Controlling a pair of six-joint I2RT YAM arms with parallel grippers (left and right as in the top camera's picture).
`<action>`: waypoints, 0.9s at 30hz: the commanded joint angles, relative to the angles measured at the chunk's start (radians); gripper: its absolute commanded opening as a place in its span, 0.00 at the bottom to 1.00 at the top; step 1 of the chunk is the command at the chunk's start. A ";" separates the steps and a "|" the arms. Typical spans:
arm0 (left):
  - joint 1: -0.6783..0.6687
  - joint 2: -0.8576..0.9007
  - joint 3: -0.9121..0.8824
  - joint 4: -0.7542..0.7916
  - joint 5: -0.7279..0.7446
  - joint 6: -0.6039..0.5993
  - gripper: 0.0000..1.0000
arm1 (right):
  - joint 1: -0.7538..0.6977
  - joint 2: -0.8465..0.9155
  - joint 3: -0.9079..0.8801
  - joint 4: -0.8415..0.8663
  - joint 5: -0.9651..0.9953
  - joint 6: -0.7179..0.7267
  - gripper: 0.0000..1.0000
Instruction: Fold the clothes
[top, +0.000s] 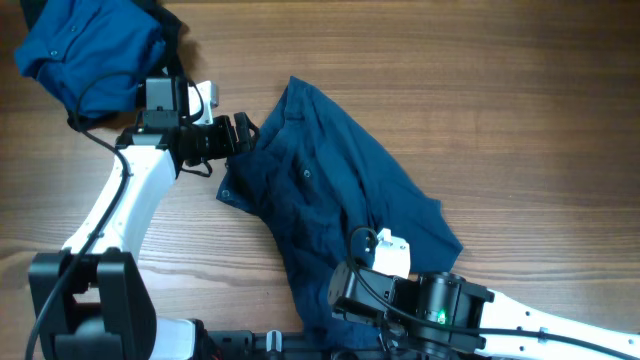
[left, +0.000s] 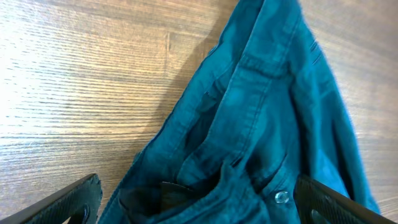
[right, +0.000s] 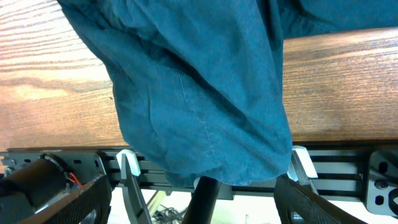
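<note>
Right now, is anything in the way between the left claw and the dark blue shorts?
No, nothing visible is in the way. The open left gripper sits right at the waistband edge of the dark shorts, and the cloth shows between its fingers.

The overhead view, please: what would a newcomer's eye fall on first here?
A crumpled dark navy garment sprawls across the middle of the table, its lower end hanging over the near edge. A brighter blue shirt lies bunched in the far left corner, and the left gripper stands open at the navy garment's edge.
</note>
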 joint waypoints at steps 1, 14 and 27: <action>-0.007 0.077 0.013 -0.003 0.005 0.082 0.98 | -0.002 -0.005 -0.005 0.000 -0.016 -0.021 0.84; -0.007 0.163 0.013 -0.043 0.114 0.131 0.87 | -0.002 -0.015 -0.005 -0.010 -0.004 -0.021 0.84; -0.007 0.161 0.013 -0.172 0.114 0.131 0.34 | -0.002 -0.015 -0.005 -0.015 0.043 -0.021 0.84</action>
